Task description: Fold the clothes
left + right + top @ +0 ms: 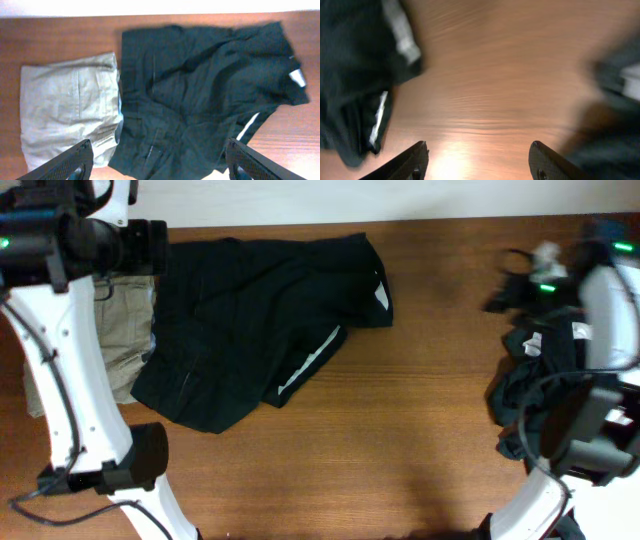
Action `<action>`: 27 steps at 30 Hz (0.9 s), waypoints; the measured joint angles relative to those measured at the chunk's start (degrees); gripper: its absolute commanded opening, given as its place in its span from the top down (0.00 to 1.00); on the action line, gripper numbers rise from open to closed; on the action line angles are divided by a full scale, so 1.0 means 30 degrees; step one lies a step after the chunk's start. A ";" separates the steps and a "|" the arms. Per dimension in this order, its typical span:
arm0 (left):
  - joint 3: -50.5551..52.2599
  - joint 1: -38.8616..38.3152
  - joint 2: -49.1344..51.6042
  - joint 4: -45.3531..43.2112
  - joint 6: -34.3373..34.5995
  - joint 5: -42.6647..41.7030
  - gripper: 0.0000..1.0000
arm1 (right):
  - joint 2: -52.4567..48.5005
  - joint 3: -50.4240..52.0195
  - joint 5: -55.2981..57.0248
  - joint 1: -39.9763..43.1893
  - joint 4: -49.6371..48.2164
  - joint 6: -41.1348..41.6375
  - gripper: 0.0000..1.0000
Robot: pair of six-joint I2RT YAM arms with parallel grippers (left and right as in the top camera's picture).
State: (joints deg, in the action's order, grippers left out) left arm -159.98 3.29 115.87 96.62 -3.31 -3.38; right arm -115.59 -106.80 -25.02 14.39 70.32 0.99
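Note:
The black shorts [250,320] lie crumpled and spread on the wooden table at back left, with a white tag [381,297] at their right edge. In the left wrist view the shorts [200,90] fill the middle and the tag [298,77] is at the right. My left gripper [159,144] is open and empty, held above the shorts' near edge; in the overhead view it [150,245] sits at the top left. My right gripper [479,145] is open and empty over bare table, with the shorts [350,75] to its left; overhead it [508,283] is at the far right.
A folded khaki garment [125,340] lies left of the shorts, partly under my left arm, and shows in the left wrist view [65,110]. A pile of dark clothes [530,390] sits at the right edge by my right arm, blurred in the right wrist view [615,85].

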 measured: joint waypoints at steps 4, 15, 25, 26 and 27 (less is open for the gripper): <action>-0.0022 0.0000 -0.1137 0.0015 -0.0015 -0.0415 0.08 | -0.1282 -0.0015 -0.0124 -0.7912 -0.2528 0.1180 0.37; -0.0015 0.0000 -0.1129 0.0022 -0.0015 -0.0466 0.08 | -0.5209 0.0124 -0.0488 -1.6772 -0.3847 0.2667 0.49; -0.0015 0.0000 -0.1129 0.0022 -0.0015 -0.0474 0.08 | -0.5224 0.0321 -0.0080 -1.7726 -0.4947 0.3169 0.57; -0.0015 0.0000 -0.1129 0.0022 -0.0015 -0.0474 0.08 | -0.5224 0.0401 0.0044 -1.7726 -0.4991 0.3220 0.58; -0.0015 0.0000 -0.1129 0.0022 -0.0015 -0.0474 0.08 | -0.5224 0.0627 0.0102 -1.7748 -0.5166 0.3257 0.61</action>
State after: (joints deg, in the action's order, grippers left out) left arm -160.03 3.29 112.49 96.68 -3.36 -4.80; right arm -131.26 -104.92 -24.71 -38.85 54.83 10.76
